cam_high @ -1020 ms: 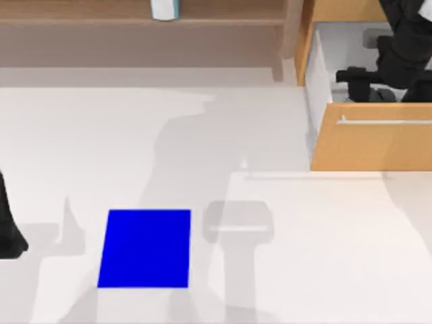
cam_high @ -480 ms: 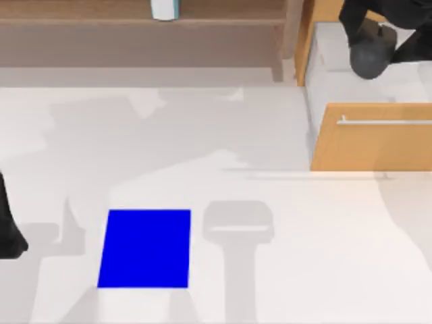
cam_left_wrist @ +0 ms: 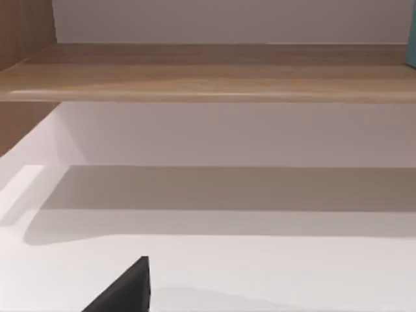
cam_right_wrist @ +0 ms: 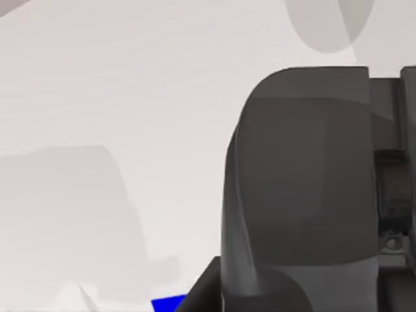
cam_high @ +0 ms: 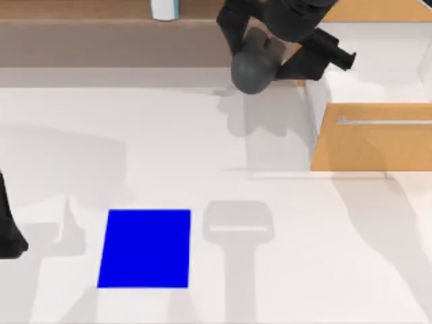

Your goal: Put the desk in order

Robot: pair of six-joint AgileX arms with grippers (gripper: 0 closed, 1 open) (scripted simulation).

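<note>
White desk (cam_left_wrist: pixel 273 273) surface runs back to a brown wooden shelf (cam_left_wrist: pixel 208 78). Black gripper tip (cam_left_wrist: pixel 127 289) pokes in at the edge.

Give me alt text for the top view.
The right gripper holds a dark grey rounded object over the white desk, just left of the open drawer. A blue mat lies front-left; the left arm waits at the left edge.

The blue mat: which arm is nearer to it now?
Left. The left arm stands at the table's left edge, level with the blue mat; the right gripper, holding a dark grey object, is far behind it.
</note>
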